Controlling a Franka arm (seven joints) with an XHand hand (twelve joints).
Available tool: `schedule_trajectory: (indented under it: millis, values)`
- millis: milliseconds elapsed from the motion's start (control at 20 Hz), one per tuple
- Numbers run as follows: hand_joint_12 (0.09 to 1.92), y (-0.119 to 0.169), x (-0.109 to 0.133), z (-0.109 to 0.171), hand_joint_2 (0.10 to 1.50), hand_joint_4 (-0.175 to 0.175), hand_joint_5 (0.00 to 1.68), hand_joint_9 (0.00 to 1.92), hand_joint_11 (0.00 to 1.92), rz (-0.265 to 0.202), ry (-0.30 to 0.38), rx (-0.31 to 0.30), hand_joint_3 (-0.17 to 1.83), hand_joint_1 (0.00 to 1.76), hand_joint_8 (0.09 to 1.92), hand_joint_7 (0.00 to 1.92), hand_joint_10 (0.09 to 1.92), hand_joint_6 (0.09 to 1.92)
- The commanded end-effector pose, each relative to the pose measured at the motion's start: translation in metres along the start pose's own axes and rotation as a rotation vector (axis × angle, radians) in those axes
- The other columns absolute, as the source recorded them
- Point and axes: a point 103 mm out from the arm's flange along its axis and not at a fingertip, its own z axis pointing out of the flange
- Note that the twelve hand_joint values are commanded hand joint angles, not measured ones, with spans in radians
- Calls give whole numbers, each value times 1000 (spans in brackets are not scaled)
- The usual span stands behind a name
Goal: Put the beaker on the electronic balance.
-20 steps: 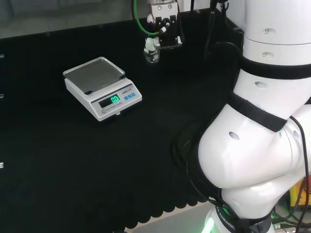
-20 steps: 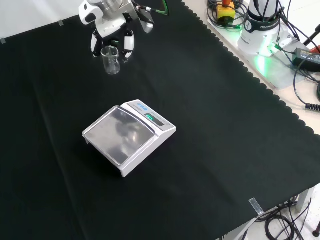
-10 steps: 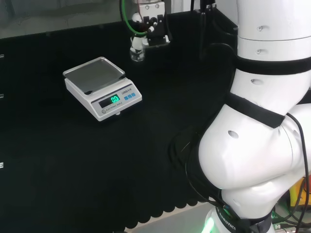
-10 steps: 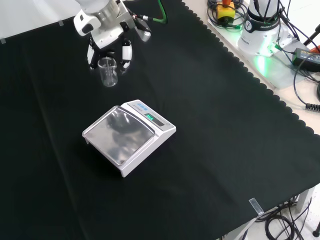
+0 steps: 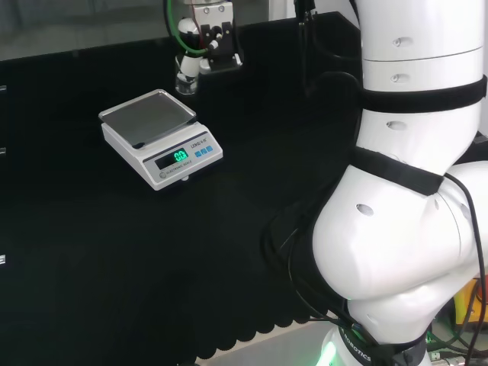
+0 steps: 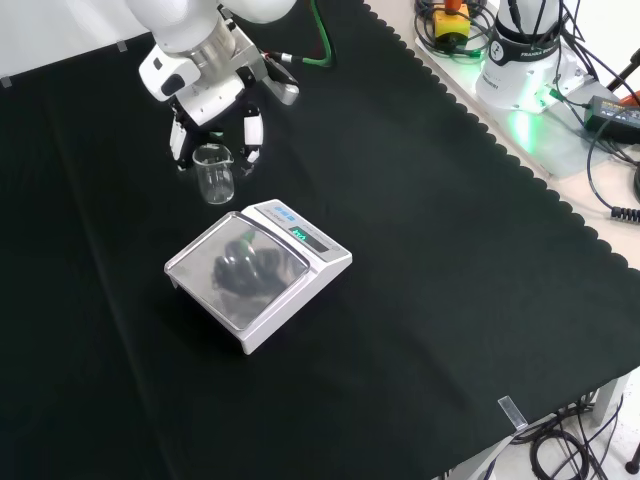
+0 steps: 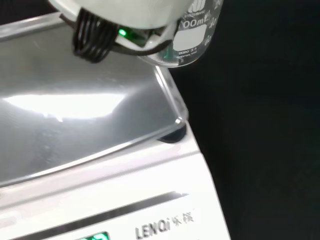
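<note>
Since a second ago the hand and its beaker have travelled leftward along the top of the head view, from the upper middle of the frame to a spot just above the balance's far corner. In the head view the hand (image 5: 206, 38) hangs in the upper left-centre with the clear beaker (image 5: 187, 78) below it, near the steel pan of the electronic balance (image 5: 161, 137) but not over it yet, as far as I can judge; the green display is lit. In the front view the hand (image 6: 205, 75) comes down from the upper left, its fingers (image 6: 252, 132) curled either side of the beaker (image 6: 215, 173), which rides just above and left of the balance (image 6: 258, 277); a dark reflection already shows in the pan. In the wrist view the beaker (image 7: 192, 42) sits beside the pan's corner (image 7: 170, 107), seemingly past its rim. What could go wrong, to my eye: if the hand lowers too early, the glass base may catch the pan's raised edge and tip, or land half on the rim and slide off onto the black cloth (image 6: 450, 300).
</note>
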Motion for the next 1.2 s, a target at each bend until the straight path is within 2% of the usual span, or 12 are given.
schedule_trajectory:
  millis: [50,400,800,950,1100,1200]
  values:
    - [757,9,38,5,632,-175,852,1420,1551,-94,6,20,666,1268,814,1192,668,692]
    - [754,12,63,21,633,-175,851,1424,1558,-158,22,37,666,1263,811,1194,661,693]
    - [750,19,81,46,634,-175,848,1427,1560,-205,38,67,666,1261,808,1195,652,694]
    - [746,22,86,55,634,-175,846,1426,1557,-219,36,60,666,1260,807,1196,648,694]
    - [743,24,87,61,634,-175,844,1423,1554,-233,37,17,666,1261,806,1194,644,695]
    - [741,25,88,65,635,-175,843,1421,1550,-235,33,19,666,1261,805,1194,641,695]
